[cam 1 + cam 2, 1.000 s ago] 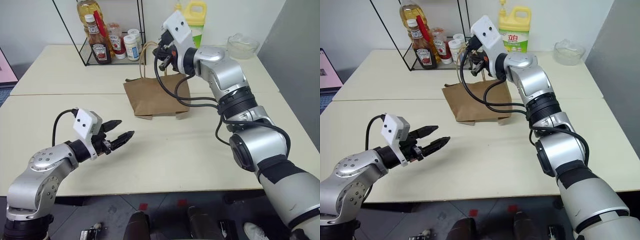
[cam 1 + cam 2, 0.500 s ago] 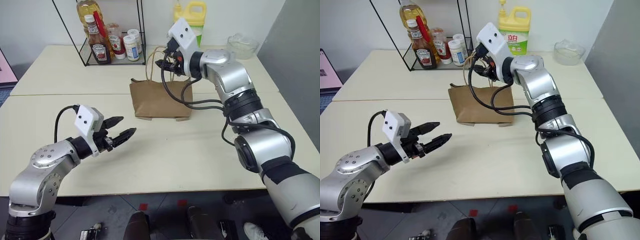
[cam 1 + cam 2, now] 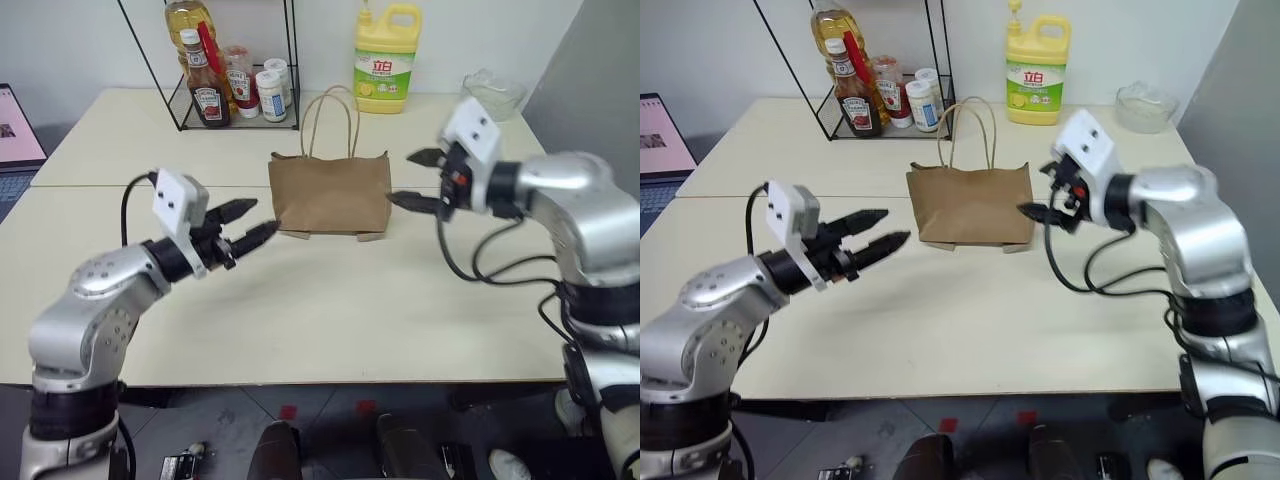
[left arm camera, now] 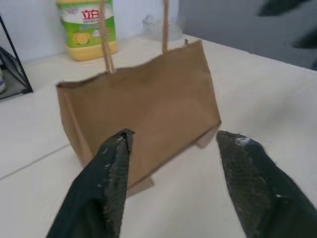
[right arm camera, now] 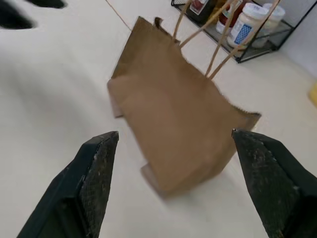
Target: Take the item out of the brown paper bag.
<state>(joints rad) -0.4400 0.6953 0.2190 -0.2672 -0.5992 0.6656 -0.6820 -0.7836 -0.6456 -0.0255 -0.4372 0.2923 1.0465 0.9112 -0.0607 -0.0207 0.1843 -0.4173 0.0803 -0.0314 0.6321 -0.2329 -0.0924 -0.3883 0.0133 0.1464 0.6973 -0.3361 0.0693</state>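
A: What's the setting?
B: Two pale tables (image 3: 330, 300) pushed together by a white wall; a wire rack (image 3: 240, 95) of condiments and a yellow detergent jug (image 3: 386, 55) stand at the back.
A: And the brown paper bag (image 3: 330, 195)?
B: Upright mid-table, plain kraft, loop handles raised.
A: The claws?
B: The left gripper (image 3: 245, 225) and right gripper (image 3: 418, 180) flank it, both spread, holding nothing.
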